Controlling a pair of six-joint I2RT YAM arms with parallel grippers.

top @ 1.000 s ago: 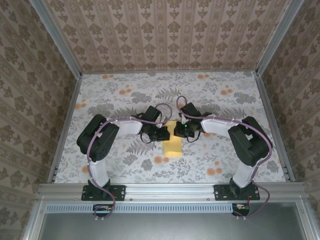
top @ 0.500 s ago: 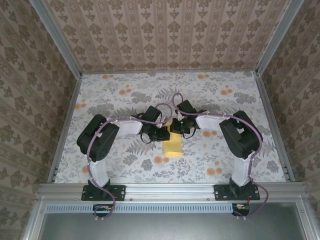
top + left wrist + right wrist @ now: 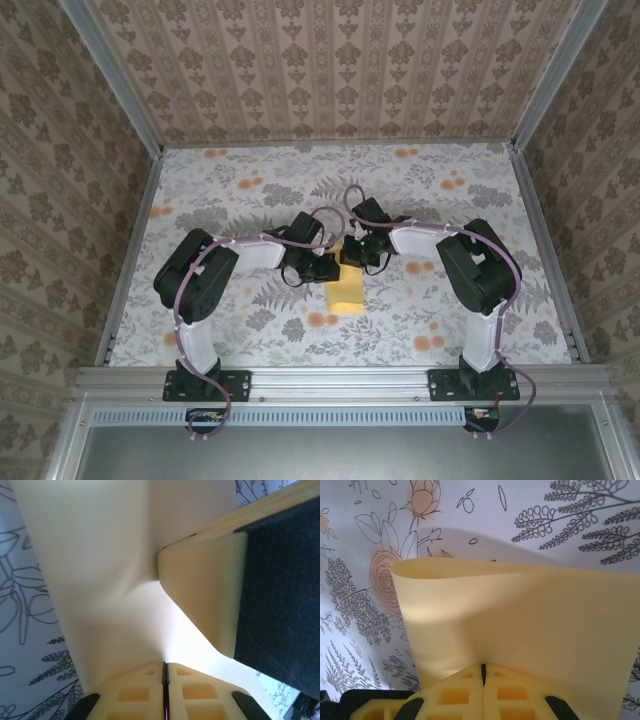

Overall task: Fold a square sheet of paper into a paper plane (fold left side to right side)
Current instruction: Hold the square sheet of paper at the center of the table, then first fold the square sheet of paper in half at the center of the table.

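Overhead; both wrist close-ups on paper [image 3: 100, 555]

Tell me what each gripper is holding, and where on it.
Left gripper and right gripper both pinch the square sheet of paper, each at an edge.

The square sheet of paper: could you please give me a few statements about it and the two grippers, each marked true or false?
1. The left gripper is shut on the sheet of paper. True.
2. The right gripper hangs open, clear of the paper. False: it is shut on the paper too.
3. In the right wrist view the paper curves over rather than lying flat. True.
4. The paper sits in the table's far left corner. False: it is near the middle of the table, between the two grippers.
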